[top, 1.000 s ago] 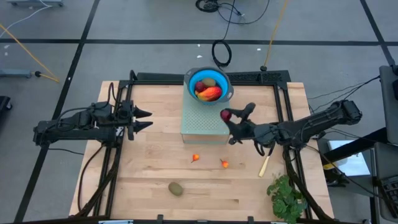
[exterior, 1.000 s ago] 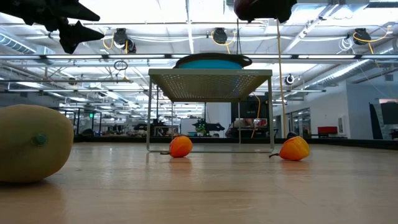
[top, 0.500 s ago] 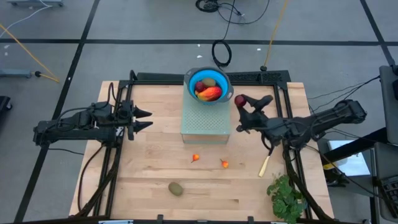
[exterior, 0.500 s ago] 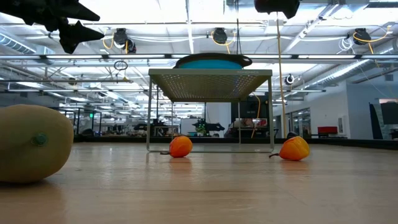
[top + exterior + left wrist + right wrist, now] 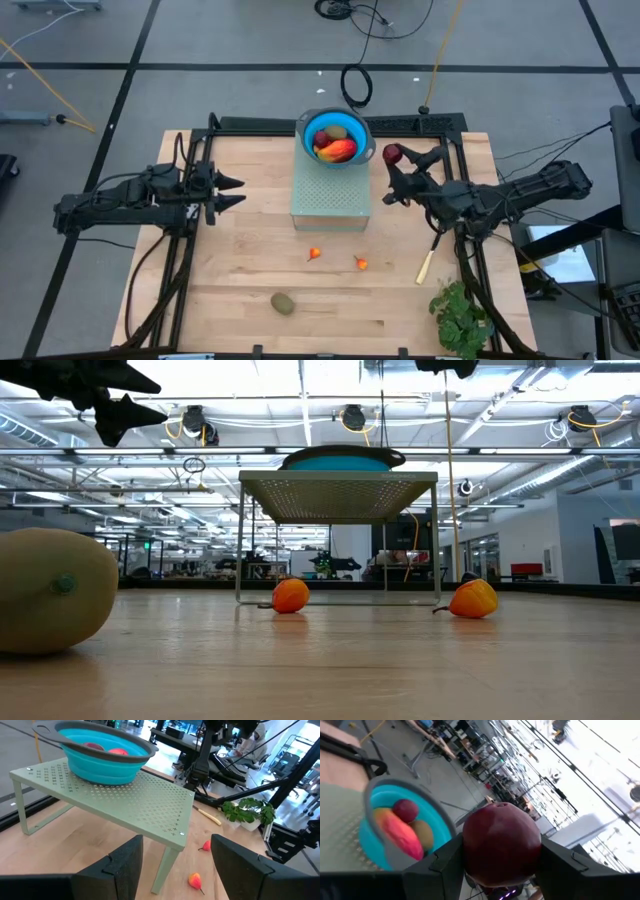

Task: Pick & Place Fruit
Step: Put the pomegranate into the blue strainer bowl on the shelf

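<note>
Bench (image 5: 250, 270) of pale wood seen from above: a green perforated rack (image 5: 330, 190) stands at its far middle with a blue bowl (image 5: 357, 137) on top. The bowl holds an orange-red oblong fruit (image 5: 337, 150), a dark red round fruit (image 5: 324, 137) and a brownish-green one (image 5: 339, 131). The right tool (image 5: 402, 160) is just beside the bowl, clamped on a second dark red fruit (image 5: 393, 153). The left tool (image 5: 232, 192) waits left of the rack, its fingers apart and empty. Two tiny orange-red pieces (image 5: 314, 253) lie in front of the rack, a brownish-green oval (image 5: 283, 302) nearer the front edge, a yellow-handled knife (image 5: 425, 266) and a leafy green bunch (image 5: 461, 316) at the right.

Low view: the oval (image 5: 55, 591) looms at the left, and both tiny pieces (image 5: 290, 595) sit on the bench by the rack's legs (image 5: 240, 540).

Left wrist view: the rack (image 5: 130, 800) with the bowl (image 5: 100, 752), and that tool's fingers (image 5: 125, 865) parted.

Right wrist view: the dark red fruit (image 5: 501, 845) gripped between the fingers (image 5: 445, 865), with the filled bowl (image 5: 375, 820) beyond.
</note>
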Action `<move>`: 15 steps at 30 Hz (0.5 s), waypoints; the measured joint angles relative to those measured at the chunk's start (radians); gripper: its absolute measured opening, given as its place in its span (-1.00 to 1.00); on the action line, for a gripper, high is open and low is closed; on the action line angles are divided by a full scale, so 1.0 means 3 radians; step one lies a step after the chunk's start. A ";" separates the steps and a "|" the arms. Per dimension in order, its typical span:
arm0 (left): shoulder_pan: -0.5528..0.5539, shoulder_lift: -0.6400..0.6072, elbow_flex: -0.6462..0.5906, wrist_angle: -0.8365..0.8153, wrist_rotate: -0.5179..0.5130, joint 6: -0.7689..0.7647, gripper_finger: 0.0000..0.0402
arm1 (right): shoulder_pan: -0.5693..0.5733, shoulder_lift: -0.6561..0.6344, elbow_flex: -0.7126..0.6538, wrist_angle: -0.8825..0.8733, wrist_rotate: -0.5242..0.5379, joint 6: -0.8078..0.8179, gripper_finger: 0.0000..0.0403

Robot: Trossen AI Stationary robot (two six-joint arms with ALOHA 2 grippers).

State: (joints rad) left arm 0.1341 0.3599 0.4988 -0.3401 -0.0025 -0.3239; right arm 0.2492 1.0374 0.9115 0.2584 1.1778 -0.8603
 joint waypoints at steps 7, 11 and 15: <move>0.0000 0.0000 0.0000 0.0000 0.0000 -0.0097 0.17 | -0.0233 -0.0001 0.0000 0.0252 -0.0450 0.0009 -0.03; 0.0000 -0.0001 0.0000 0.0000 0.0000 -0.0083 0.17 | -0.0398 0.0000 -0.0001 0.0255 -0.0813 0.0113 -0.03; 0.0000 0.0000 0.0000 0.0000 0.0000 -0.0073 0.17 | -0.0593 0.0000 -0.0001 0.0242 -0.1053 0.0274 -0.03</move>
State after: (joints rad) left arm 0.1341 0.3599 0.4988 -0.3401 -0.0025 -0.3458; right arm 0.0713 1.0374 0.9112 0.3311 0.8620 -0.7780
